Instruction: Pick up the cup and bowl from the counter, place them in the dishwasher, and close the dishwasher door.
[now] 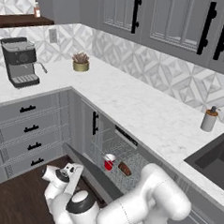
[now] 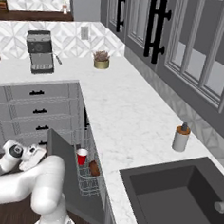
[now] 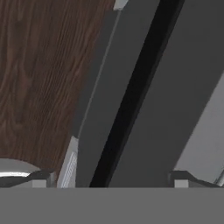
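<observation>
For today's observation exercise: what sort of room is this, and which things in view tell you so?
A home-style kitchen, computer-rendered. A marble-look counter holds a coffee machine, a dark sink is set into it, and below it an open dishwasher holds a red cup and a bowl.

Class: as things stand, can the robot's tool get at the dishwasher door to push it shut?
Probably yes. The tool hangs low beside the half-raised door, on its outer side, with nothing between them. The cup and bowl sit in the rack behind it.

red cup [image 1: 109, 161], brown bowl [image 1: 124, 168], white-veined counter [image 1: 133, 106]
</observation>
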Tool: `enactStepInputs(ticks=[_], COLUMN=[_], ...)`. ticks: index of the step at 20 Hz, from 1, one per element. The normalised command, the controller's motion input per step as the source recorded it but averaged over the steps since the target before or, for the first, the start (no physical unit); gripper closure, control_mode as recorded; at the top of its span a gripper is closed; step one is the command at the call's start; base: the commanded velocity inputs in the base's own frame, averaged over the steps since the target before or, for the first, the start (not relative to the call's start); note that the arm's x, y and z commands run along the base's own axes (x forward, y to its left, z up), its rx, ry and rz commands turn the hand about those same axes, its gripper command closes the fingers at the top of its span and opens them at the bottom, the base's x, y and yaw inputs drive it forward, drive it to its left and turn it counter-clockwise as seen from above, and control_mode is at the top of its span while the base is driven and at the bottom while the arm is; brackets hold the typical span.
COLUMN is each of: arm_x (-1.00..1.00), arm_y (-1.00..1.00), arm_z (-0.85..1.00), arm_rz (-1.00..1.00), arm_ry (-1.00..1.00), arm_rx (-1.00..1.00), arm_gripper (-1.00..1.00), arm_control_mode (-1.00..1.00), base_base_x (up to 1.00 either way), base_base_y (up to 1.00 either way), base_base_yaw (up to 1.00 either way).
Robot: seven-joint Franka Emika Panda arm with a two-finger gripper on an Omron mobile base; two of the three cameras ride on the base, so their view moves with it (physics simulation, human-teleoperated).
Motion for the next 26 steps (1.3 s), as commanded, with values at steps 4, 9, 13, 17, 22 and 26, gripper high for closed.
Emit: enactStepInputs(ticks=[4, 9, 13, 17, 22, 26], arm_x=[0.57, 0.41, 0.31, 0.39, 0.49, 0.76], arm_y=[-0.53, -0.93, -1.0, -0.74, -0.64, -0.9], arm_z=[-0.52, -0.36, -0.38, -0.56, -0.7, -0.57], arm_rz=[0.0, 0.0, 0.01, 0.0, 0.0, 0.0], arm_ry=[0.15, 0.03, -0.01, 0.04, 0.15, 0.14], arm_rx=[-0.18, -0.23, -0.43, -0.37, -0.3, -0.29], arm_gripper=[-1.0, -1.0, -1.0, -1.0, -1.0, -1.0], arm_control_mode=[-1.0, -1.0, -1.0, -1.0, -1.0, -1.0], base_base_x=[0.0, 0.0, 0.0, 0.0, 0.0, 0.0], base_base_y=[0.0, 0.0, 0.0, 0.0, 0.0, 0.0], base_base_yaw=[0.0, 0.0, 0.0, 0.0, 0.0, 0.0])
